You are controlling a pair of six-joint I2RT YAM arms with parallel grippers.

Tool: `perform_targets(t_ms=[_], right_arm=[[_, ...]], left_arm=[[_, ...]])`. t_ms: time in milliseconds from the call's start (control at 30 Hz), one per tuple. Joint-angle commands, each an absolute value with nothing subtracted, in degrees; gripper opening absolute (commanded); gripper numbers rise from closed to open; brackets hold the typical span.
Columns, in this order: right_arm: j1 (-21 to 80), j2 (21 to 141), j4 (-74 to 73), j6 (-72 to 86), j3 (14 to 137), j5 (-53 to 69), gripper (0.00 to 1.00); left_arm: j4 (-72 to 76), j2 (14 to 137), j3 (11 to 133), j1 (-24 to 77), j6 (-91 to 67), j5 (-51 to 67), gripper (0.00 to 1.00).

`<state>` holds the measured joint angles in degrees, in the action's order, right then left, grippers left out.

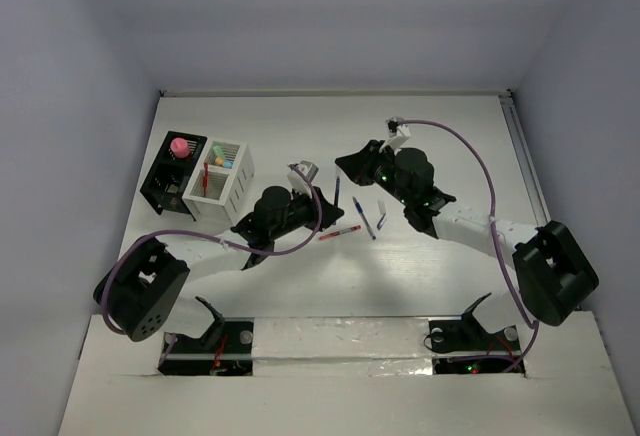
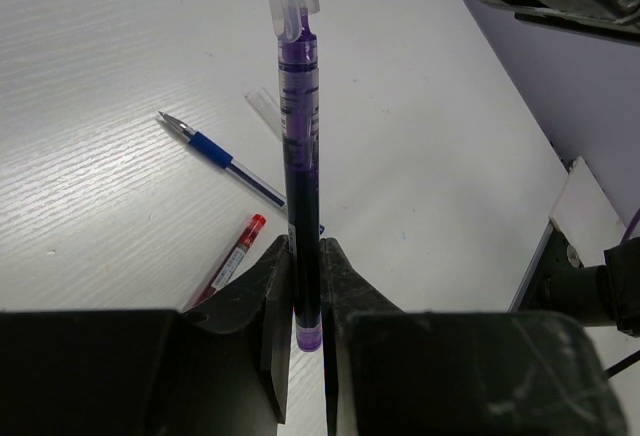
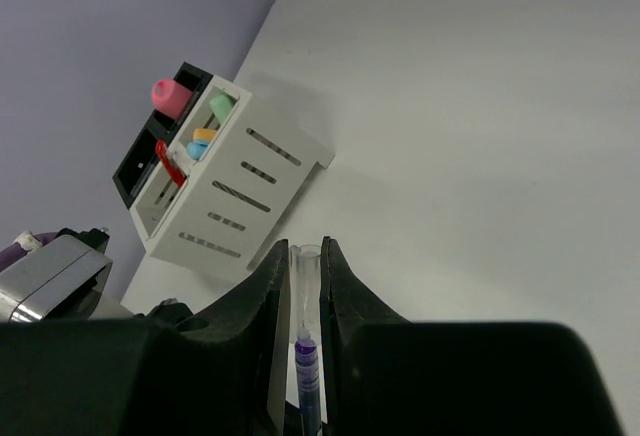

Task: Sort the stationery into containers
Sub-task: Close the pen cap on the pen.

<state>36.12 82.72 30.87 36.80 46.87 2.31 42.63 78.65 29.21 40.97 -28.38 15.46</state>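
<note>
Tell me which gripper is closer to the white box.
Left. The left gripper, clamped on the purple pen, is just right of the white box. The right gripper grips the same pen's cap end from farther right, beyond the left one.

**Boxes at the back left, pens mid-tabletop**

At the tabletop's (image 1: 280, 126) back left, the slotted box (image 1: 165, 184) stands touching the two-compartment box (image 1: 232, 194) on its left. A stubby piece (image 1: 180, 146) sits in the two-compartment box, and small bits (image 1: 222, 160) lie in the slotted box. Right of the boxes, the left loose pen (image 1: 340, 232) and the right loose pen (image 1: 364, 219) lie near each other. Behind them, the held pen (image 2: 300, 156) spans between the left gripper (image 2: 305, 246) and the right gripper (image 3: 305, 246).
</note>
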Motion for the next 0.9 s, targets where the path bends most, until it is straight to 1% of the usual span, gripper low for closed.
perform_targets(t_ms=[0,233,367,533,667,867], right_arm=[[36.7,80.8,33.8,35.1,47.4,1.5,0.0],[39.2,80.8,35.6,33.7,46.2,0.4,0.0],[42.7,81.0,38.1,31.8,44.1,-4.4,0.0],[44.1,80.6,44.7,33.7,38.0,-7.3,0.0],[45.2,80.9,43.9,33.7,37.1,-5.5,0.0],[46.9,81.5,37.6,32.9,37.3,-0.4,0.0]], left_arm=[[46.1,77.0,30.7,40.7,-27.9,15.6,0.0],[46.2,75.7,30.1,40.7,-27.8,15.1,0.0],[46.6,74.8,29.6,40.7,-27.9,15.1,0.0],[46.8,71.8,28.7,40.7,-28.1,14.4,0.0],[47.1,69.6,28.2,40.7,-28.1,14.2,0.0],[46.8,68.0,28.7,40.7,-29.3,15.5,0.0]])
